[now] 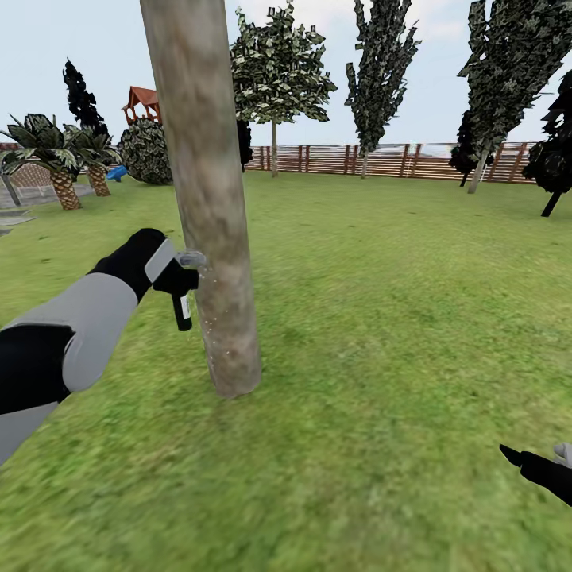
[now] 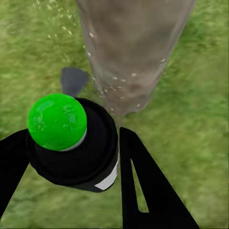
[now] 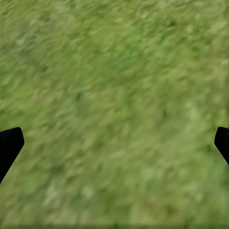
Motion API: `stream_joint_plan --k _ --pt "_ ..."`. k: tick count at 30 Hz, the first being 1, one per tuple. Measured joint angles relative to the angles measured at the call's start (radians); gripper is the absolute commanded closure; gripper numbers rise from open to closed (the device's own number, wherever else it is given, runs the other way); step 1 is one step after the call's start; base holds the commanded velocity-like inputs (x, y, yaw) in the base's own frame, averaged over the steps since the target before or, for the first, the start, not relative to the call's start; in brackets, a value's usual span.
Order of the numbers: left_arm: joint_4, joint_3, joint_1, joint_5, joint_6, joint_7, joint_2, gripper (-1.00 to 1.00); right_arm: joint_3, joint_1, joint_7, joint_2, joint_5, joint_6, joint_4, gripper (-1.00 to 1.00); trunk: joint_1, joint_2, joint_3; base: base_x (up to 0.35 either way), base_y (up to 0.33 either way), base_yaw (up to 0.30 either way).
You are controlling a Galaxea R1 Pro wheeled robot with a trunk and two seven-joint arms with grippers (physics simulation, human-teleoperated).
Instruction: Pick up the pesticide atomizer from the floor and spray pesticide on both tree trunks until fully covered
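A thick pale grey-brown tree trunk (image 1: 210, 199) rises from the lawn right in front of me. My left gripper (image 1: 176, 280) is shut on the pesticide atomizer (image 1: 183, 300), a small dark pistol-shaped sprayer whose clear nozzle touches the trunk's left side. Whitish pesticide speckles (image 1: 213, 322) dot the trunk below the nozzle. In the left wrist view the atomizer (image 2: 71, 143) shows a black body with a green cap between my fingers (image 2: 143, 186), and speckles (image 2: 119, 86) sit on the trunk (image 2: 133, 47). My right gripper (image 3: 114, 143) is open over bare grass, and it hangs low at the right (image 1: 540, 465).
Green lawn (image 1: 397, 318) stretches all around, ringed by a brown slatted fence (image 1: 397, 159). Dark thin-trunked trees (image 1: 381, 71) stand along the fence. Palm-like plants (image 1: 56, 159) and a round bush (image 1: 147, 151) are at the far left.
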Motion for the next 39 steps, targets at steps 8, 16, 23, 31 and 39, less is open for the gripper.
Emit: stream_joint_plan --k 8,16,23,31,39 --pt "0.105 -0.064 0.009 0.000 -0.007 -0.003 -0.006 1.00 0.000 0.000 0.000 0.000 0.000 0.000 0.000 -1.00 0.000 0.000 0.000 0.000 0.000 0.000" --pt "0.192 -0.064 0.093 0.000 -0.033 -0.007 -0.051 1.00 0.000 0.000 0.000 0.000 0.000 0.000 0.000 -1.00 0.000 0.000 0.000 0.000 0.000 0.000" --pt "0.195 -0.064 0.124 -0.003 -0.040 -0.007 -0.090 1.00 0.000 0.000 0.000 0.000 0.000 0.000 0.000 -1.00 0.000 0.000 0.000 0.000 0.000 0.000" --pt "0.195 -0.063 0.236 -0.002 -0.102 -0.008 -0.088 1.00 0.000 0.000 0.000 0.000 0.000 0.000 0.000 -1.00 0.000 0.000 0.000 0.000 0.000 0.000" --pt "0.195 -0.061 0.312 0.002 -0.174 -0.007 -0.083 1.00 0.000 0.000 -0.003 0.000 0.000 -0.001 0.002 -1.00 0.000 0.000 0.000 0.000 0.000 0.000"
